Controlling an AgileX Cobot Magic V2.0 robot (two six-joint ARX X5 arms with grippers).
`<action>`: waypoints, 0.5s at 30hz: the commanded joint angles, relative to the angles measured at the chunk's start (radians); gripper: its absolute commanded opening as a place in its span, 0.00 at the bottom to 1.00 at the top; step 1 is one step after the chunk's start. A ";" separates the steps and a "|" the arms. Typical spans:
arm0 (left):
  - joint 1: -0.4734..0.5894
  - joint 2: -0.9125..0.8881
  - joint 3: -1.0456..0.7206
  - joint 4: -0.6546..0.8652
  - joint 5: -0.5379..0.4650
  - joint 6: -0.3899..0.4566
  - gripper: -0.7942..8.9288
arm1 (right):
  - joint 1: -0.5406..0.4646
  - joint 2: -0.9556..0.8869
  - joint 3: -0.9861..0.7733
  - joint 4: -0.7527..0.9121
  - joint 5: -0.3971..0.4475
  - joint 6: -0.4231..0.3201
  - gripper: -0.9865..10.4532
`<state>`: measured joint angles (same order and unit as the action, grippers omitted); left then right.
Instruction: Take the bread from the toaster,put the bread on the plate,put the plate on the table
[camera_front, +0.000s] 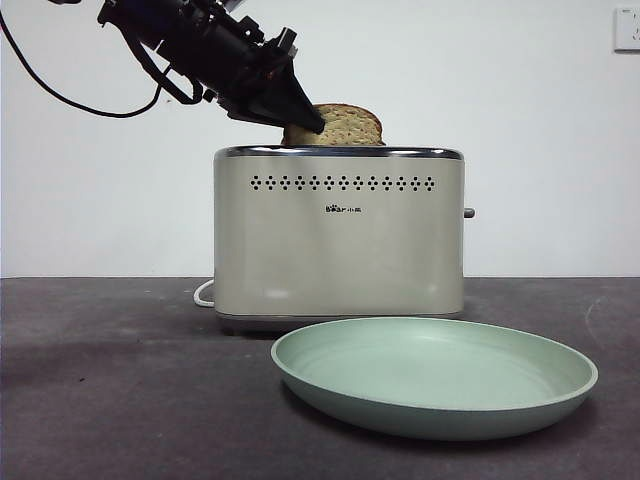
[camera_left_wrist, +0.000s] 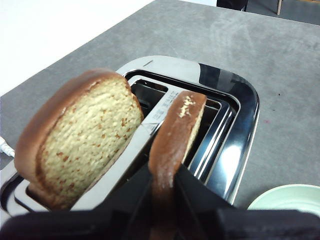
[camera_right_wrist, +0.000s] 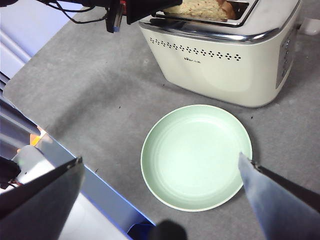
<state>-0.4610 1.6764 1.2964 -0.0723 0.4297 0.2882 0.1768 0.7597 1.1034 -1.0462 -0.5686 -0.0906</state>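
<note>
The left tool (camera_left_wrist: 162, 187) pinches the brown-crusted speckled tan bread slice (camera_left_wrist: 175, 142) by its edge, still in a slot of the boxy cream toaster (camera_front: 340, 240). A thin crust grip could slip or tear on lifting. The right tool (camera_right_wrist: 160, 200) hangs spread over the pale mint-green round plate (camera_right_wrist: 196, 156) on the dark grey tabletop (camera_front: 120, 400)

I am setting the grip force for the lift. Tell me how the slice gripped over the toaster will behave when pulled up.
The bread looks thin and is pinched edge-on by the left gripper, so it may flex or crumble under hard squeezing. Its porous crumb suggests it is light. The crust looks smooth, so it might slip.
</note>
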 joint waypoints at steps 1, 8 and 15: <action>-0.001 0.002 0.006 -0.005 0.015 -0.010 0.07 | 0.002 0.000 0.003 -0.011 0.000 0.003 0.66; -0.001 -0.042 0.096 -0.028 0.015 -0.026 0.07 | 0.002 0.000 0.003 -0.038 0.000 0.003 0.66; -0.001 -0.063 0.277 -0.224 0.015 -0.026 0.07 | 0.002 0.000 0.003 -0.038 -0.001 0.004 0.66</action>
<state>-0.4610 1.6112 1.5589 -0.2752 0.4393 0.2684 0.1768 0.7597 1.1034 -1.0851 -0.5686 -0.0906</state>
